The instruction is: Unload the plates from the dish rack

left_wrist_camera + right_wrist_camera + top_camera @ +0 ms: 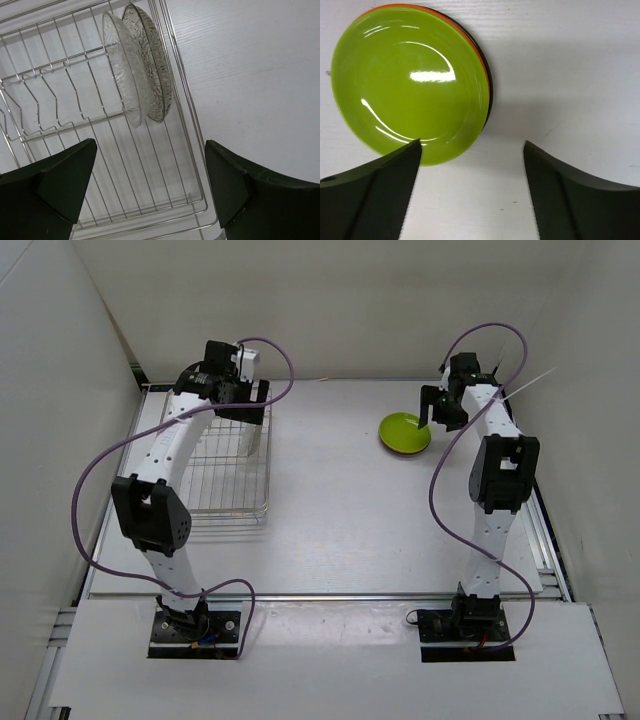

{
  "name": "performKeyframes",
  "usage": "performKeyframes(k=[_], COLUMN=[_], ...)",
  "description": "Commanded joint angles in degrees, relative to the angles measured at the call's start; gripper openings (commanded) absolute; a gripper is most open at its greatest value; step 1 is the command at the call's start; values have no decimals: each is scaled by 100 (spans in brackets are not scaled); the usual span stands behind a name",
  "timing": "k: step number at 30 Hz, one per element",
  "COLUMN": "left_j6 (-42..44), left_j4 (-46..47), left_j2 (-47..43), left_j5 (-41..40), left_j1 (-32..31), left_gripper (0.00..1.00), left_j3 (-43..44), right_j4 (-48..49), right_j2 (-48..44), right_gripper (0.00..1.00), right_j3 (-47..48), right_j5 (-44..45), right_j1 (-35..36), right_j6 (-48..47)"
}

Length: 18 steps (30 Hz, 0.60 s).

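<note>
The silver wire dish rack (205, 490) stands at the left of the table and also shows in the left wrist view (165, 190). A clear plate (131, 75) stands on edge in its far right corner; a second glassy outline sits tight behind it, and I cannot tell whether that is another plate. My left gripper (243, 406) (151, 150) is open and empty above the rack, short of the clear plate. The lime green plate (404, 430) (407, 80) lies on the orange-red plate (483, 62) and the black plate (490, 97) at the back right. My right gripper (438, 410) (472, 145) is open and empty just off the stack's edge.
White enclosure walls stand close to the left, back and right of the table. Purple cables loop from both arms. The rack's wire dividers (50, 95) stand to the left of the clear plate. Bare white table (330, 490) lies between the rack and the plate stack.
</note>
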Motion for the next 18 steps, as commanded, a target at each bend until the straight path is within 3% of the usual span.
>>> performKeyframes(k=[1, 2, 10, 18], left_j6=[-243, -296, -402, -402], left_j4=[12, 12, 285, 478], left_j2=[-156, -96, 230, 660], left_j5=[517, 517, 850, 921], left_j1=[139, 139, 543, 789], left_gripper=[100, 99, 92, 86], left_j3=[110, 111, -56, -4], right_j4=[-178, -178, -125, -424], right_j2=[-922, -1255, -2584, -2822], right_gripper=[88, 100, 100, 98], right_j3=[-206, -313, -1297, -1026], right_j5=[65, -4, -637, -857], right_j1=[-23, -23, 30, 337], right_j6=[-116, -116, -178, -178])
